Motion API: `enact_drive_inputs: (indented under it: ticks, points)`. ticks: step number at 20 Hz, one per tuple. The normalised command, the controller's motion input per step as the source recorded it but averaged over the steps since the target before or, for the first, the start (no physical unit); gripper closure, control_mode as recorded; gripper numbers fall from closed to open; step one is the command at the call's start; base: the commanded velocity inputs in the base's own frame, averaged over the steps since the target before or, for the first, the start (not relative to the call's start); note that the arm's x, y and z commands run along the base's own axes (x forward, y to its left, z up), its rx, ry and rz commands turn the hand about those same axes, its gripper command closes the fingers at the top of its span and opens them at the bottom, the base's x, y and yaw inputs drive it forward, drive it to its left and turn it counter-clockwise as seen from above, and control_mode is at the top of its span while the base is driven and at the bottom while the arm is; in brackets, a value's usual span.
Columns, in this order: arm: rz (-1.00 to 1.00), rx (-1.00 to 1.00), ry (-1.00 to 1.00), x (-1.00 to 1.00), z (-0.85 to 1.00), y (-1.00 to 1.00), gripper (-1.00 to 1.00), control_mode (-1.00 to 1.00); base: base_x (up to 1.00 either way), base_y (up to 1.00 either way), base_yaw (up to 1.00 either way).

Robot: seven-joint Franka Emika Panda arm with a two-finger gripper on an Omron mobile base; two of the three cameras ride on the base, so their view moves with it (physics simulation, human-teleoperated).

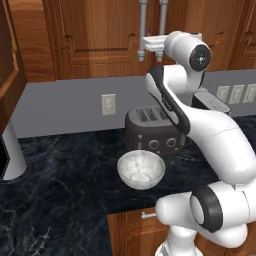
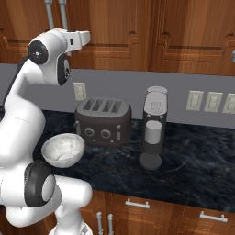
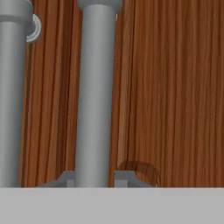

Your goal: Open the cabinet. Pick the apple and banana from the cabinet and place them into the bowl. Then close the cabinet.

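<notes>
In the left base view we see the bowl (image 1: 141, 170) on the dark counter (image 1: 60, 190), just in front of the toaster (image 1: 152, 131), with the low cabinet (image 1: 135, 230) below the counter edge. Above it, our gripper (image 1: 145, 47) is raised to the wall cabinet (image 1: 100, 40), at the lower end of the two silver handles (image 1: 143, 15) where its doors meet; the right door is just slightly ajar.

From the right base view, the same handles (image 2: 48, 13) stand at the far left, the gripper (image 2: 85, 37) reaching toward them from the arm's elbow. Farther right sit the bowl (image 2: 63, 149), the toaster (image 2: 103, 120) and then the coffee machine (image 2: 153, 133), well apart from the hand.

In the hand view, one handle (image 3: 9, 96) runs along the left edge, and the other handle (image 3: 96, 87) passes straight down between our two fingertips (image 3: 65, 178). The jaws are closed on that handle, one tip at each side of it. To its right lies the plain wood of the cabinet door (image 3: 175, 87).
</notes>
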Motion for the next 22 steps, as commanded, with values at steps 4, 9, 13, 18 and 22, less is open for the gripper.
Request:
enact_drive_inputs:
  ticks: [4, 9, 13, 18, 22]
  points:
    - [0.01, 0.00, -0.01, -0.79, 0.75, -0.52, 1.00, -1.00, 0.00, 0.00, 0.00]
    - [0.00, 0.01, -0.02, -0.89, 0.73, -0.67, 1.00, -1.00, 0.00, 0.00, 0.00]
    - [0.00, 0.04, -0.01, -0.89, 0.65, -0.81, 1.00, -1.00, 0.00, 0.00, 0.00]
    - [0.00, 0.06, -0.02, -0.85, 0.43, -0.93, 1.00, -1.00, 0.00, 0.00, 0.00]
    - [0.00, 0.09, -0.02, -0.92, 0.47, -1.00, 1.00, -1.00, 0.00, 0.00, 0.00]
